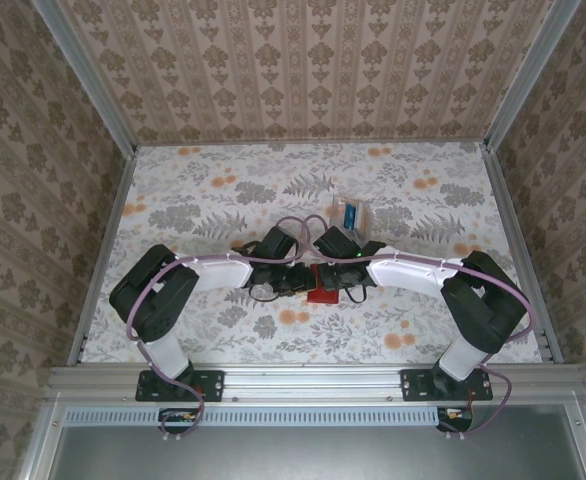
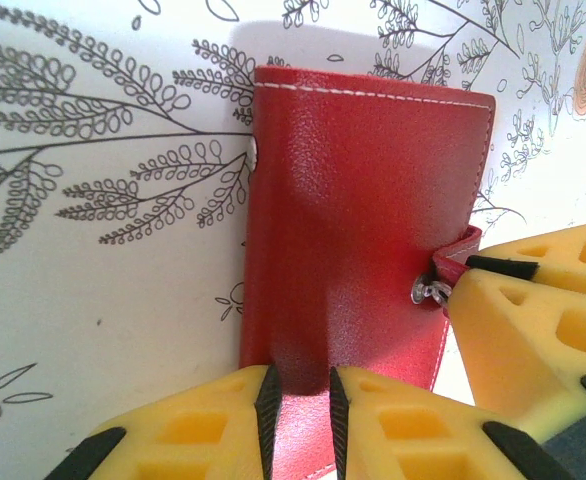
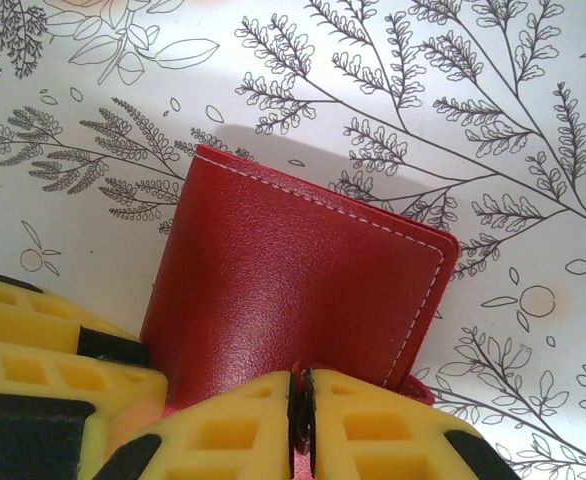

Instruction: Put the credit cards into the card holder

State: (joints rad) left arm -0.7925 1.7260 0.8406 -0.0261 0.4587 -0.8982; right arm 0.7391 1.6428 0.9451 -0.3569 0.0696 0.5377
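Floral table [image 2: 103,330], card holder [image 2: 353,230] pinched in left hand [image 2: 301,405]

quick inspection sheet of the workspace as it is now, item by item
surface: table with floral cloth
job's things: card holder closed; credit cards blue, beyond it
clutter: clear box holding the cards
grippers: left gripper clamped on the holder's edge; right gripper pinching its snap tab
cables: pink cables along both arms
surroundings: patterned walls, metal frame
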